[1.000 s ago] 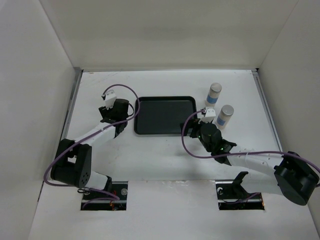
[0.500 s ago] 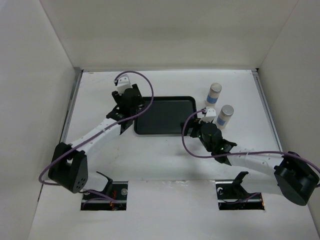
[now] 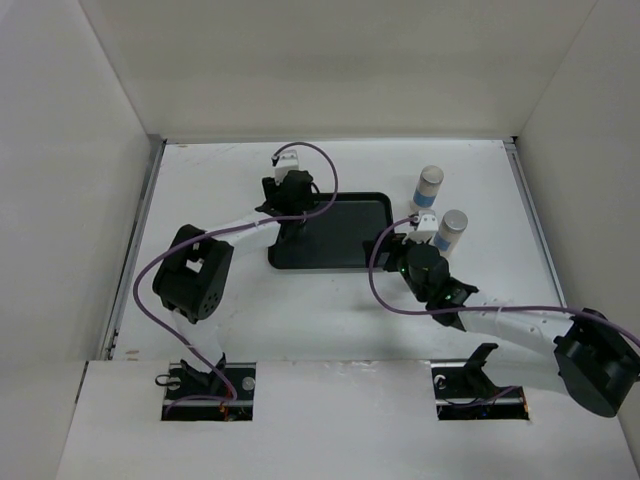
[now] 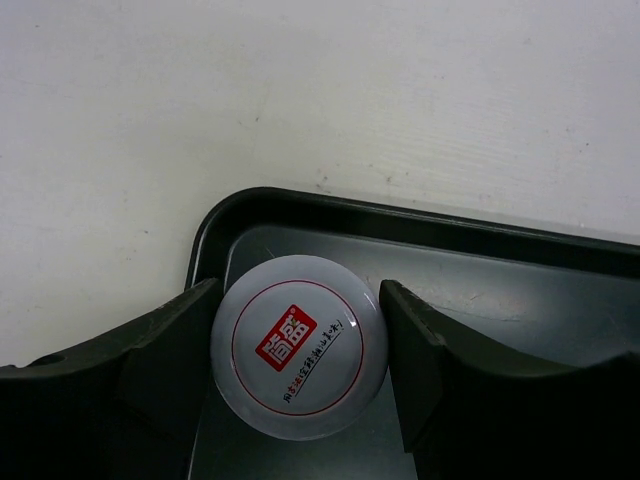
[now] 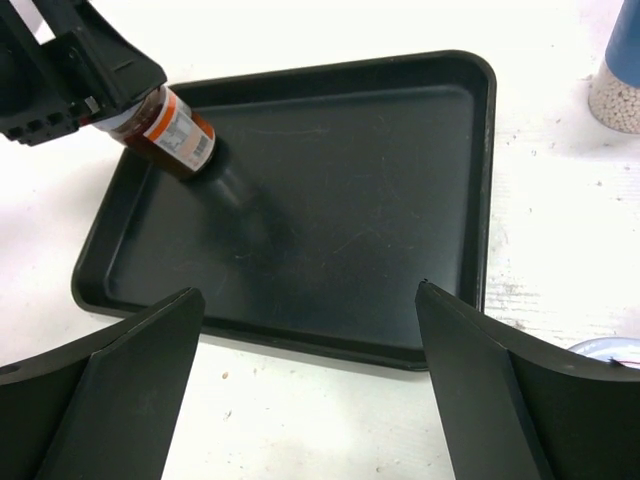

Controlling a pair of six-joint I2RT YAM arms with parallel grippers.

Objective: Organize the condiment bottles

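Brown bottle (image 5: 172, 132) hangs upright, clamped in my left gripper (image 4: 298, 335), just inside the tray's (image 4: 300, 205) far-left corner; right gripper (image 5: 308, 295) gapes empty.

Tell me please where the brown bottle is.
In the left wrist view, the brown bottle is in the tray's far left corner, held by the left gripper.
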